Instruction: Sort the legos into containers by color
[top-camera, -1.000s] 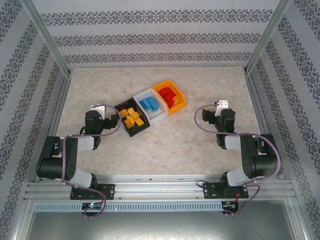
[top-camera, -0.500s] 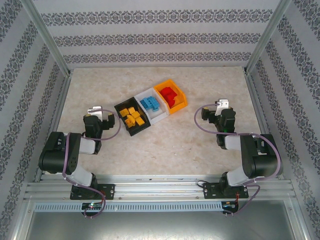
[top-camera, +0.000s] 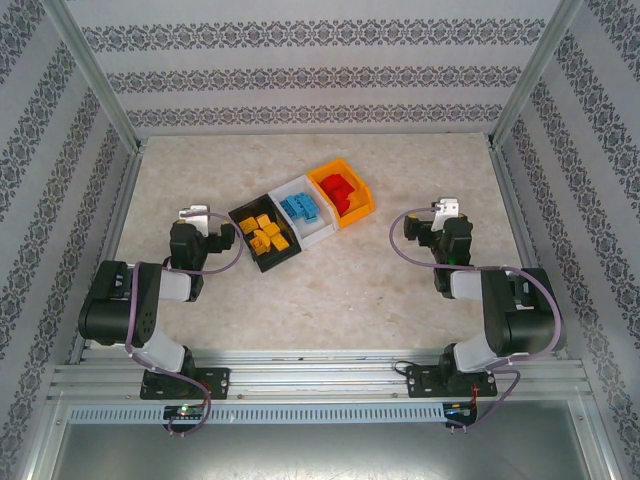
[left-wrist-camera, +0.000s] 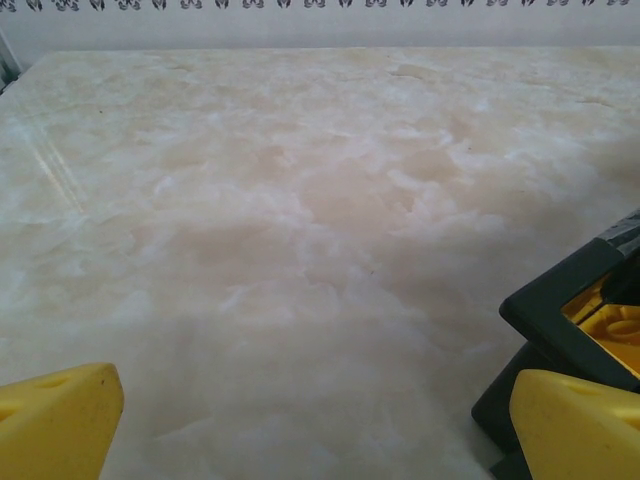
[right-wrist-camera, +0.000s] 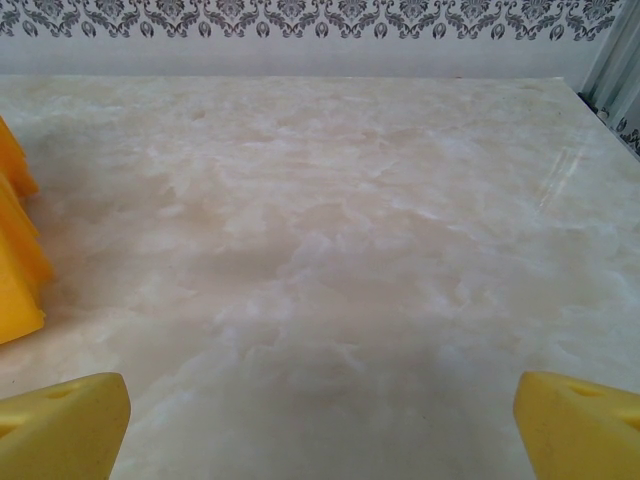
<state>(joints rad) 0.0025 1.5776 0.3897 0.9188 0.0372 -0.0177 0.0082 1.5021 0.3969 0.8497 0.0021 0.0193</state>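
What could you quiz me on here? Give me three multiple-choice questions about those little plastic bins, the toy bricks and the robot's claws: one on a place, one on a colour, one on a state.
1. Where does the white rectangular plastic bin stand?
A) between the black plastic bin and the orange plastic bin
B) at the left end of the row
C) alone by the far wall

2. What colour are the small plastic bricks in the black bin?
A) red
B) blue
C) yellow

3. How is the right gripper?
A) shut on a brick
B) open and empty
C) clamped on a bin's rim

Answers:
1 A: the top view shows it in the middle of the row.
2 C: every brick in that bin is yellow.
3 B: its yellow fingers stand wide apart over the bare table.
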